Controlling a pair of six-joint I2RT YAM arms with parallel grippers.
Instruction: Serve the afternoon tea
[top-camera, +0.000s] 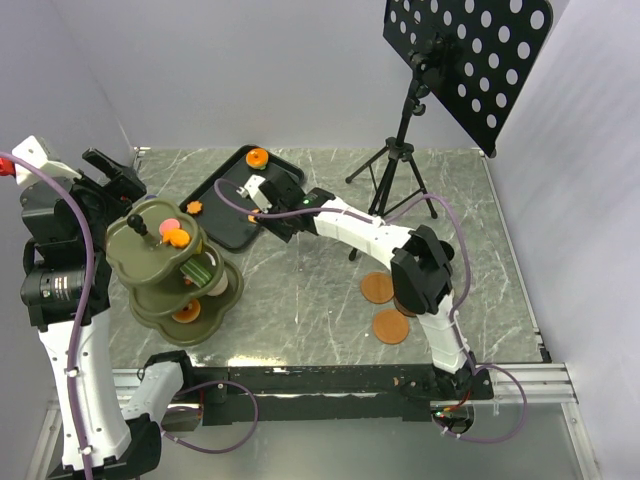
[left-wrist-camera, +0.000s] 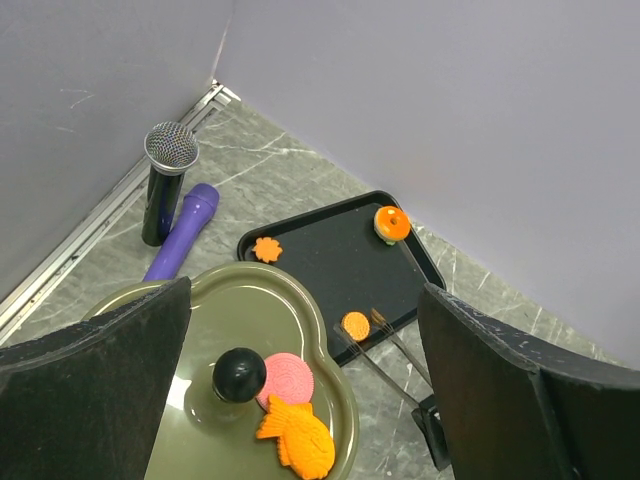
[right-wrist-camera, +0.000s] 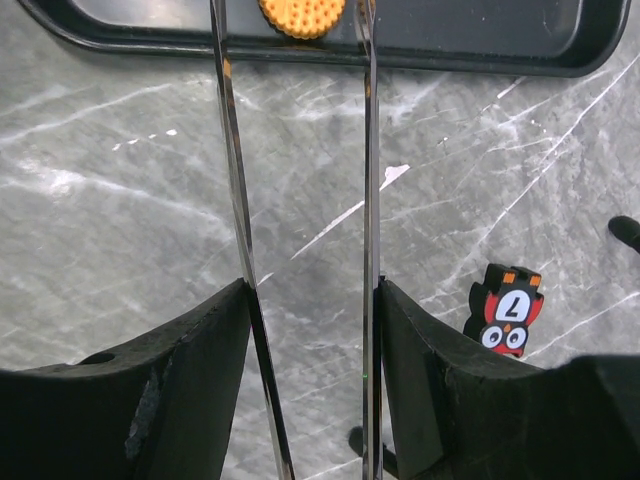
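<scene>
Currently right gripper (right-wrist-camera: 312, 300) clenches metal tongs (right-wrist-camera: 236, 150); orange biscuit (right-wrist-camera: 302, 12) lies between the 2 tong arms, ahead of the jaws, on black tray (right-wrist-camera: 480, 55). Likely light, rigid, slippery: pinch its rim. Left gripper (left-wrist-camera: 303, 300) released.

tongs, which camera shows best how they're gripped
Right wrist: both blades of the tongs run out from the right gripper toward the black tray. Left wrist shows them from the right gripper to their tips by the round orange cookie. In the top external view they are too small to make out.
</scene>
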